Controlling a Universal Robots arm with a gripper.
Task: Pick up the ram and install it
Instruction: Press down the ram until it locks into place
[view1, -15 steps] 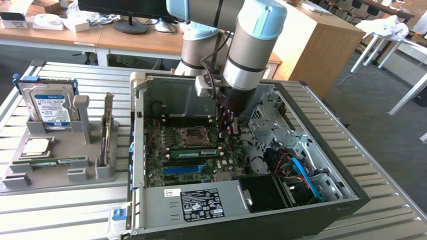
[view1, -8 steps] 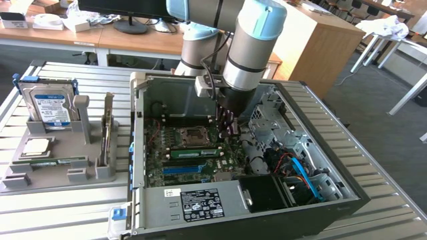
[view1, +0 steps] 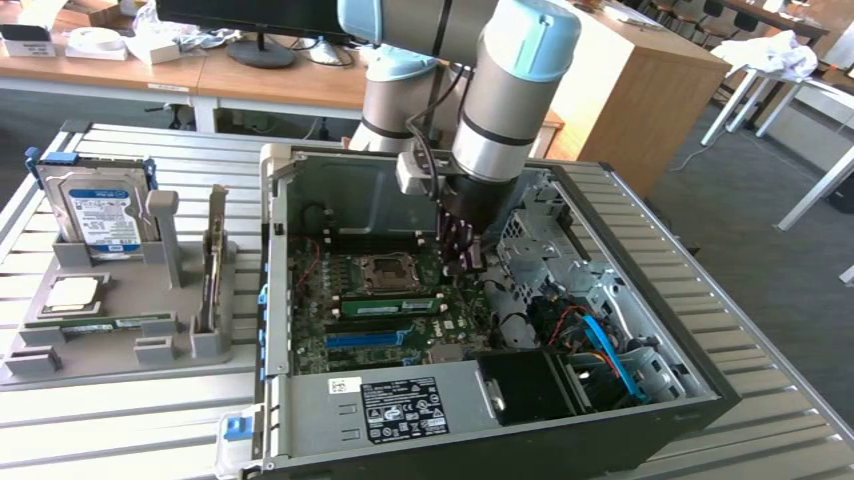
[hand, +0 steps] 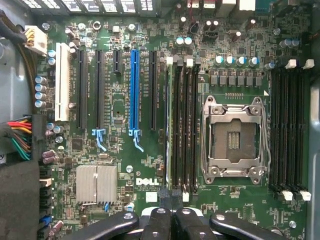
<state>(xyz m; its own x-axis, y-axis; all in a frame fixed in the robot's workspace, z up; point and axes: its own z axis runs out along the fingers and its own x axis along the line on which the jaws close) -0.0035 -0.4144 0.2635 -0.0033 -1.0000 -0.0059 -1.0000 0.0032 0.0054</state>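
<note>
Slatted grey metal forms the tabletop (view1: 120, 420), with wooden desks and a monitor stand in the room behind. On it lies an open black computer case (view1: 694, 400), its sheet-steel walls framing a green motherboard (hand: 125, 165) dense with black slots, one blue slot (hand: 134, 90) and a finned silver heatsink (hand: 96, 183). To the exterior view's left of the case, a moulded grey holder (view1: 100, 350) carries a silver-and-blue hard drive (view1: 96, 215) upright and a square silver processor chip (view1: 70, 293). My arm's grey-and-pale-blue tube reaches down into the case. The end effector (hand: 169, 196) shows rounded black glossy fingers (hand: 159, 222) pressed together, and I see nothing clamped between them. The ram (view1: 387, 303), a long thin green stick, stands edge-up in a slot just beside the square metal-framed processor socket (hand: 234, 140), with the closed fingertips near one end of it.
</note>
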